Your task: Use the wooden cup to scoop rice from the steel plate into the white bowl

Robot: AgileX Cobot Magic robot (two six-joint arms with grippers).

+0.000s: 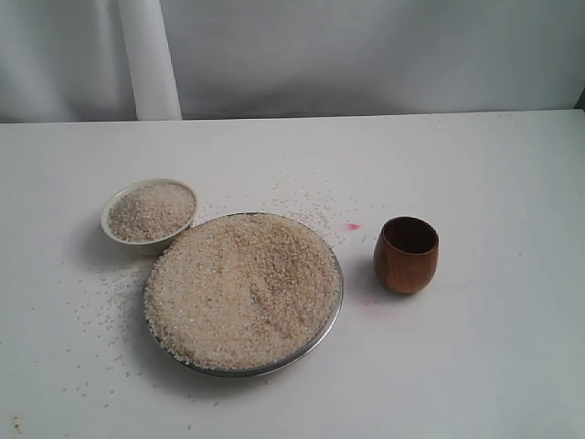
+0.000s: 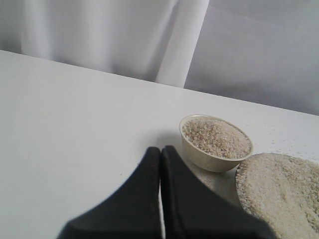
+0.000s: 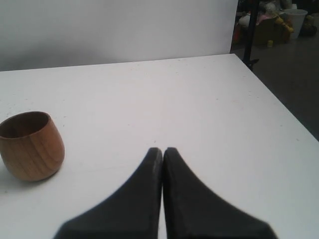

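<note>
Rice heaps the steel plate, wooden cup upright nearby

Beige rice, silver plate, cream bowl, reddish-brown wood-grained cup, white desk with a pink spot, black fingers.

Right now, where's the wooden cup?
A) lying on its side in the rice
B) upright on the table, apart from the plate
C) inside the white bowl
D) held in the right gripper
B: the wooden cup stands upright on the table, with a gap of bare table between it and the steel plate; the right gripper is shut with nothing in it.
</note>
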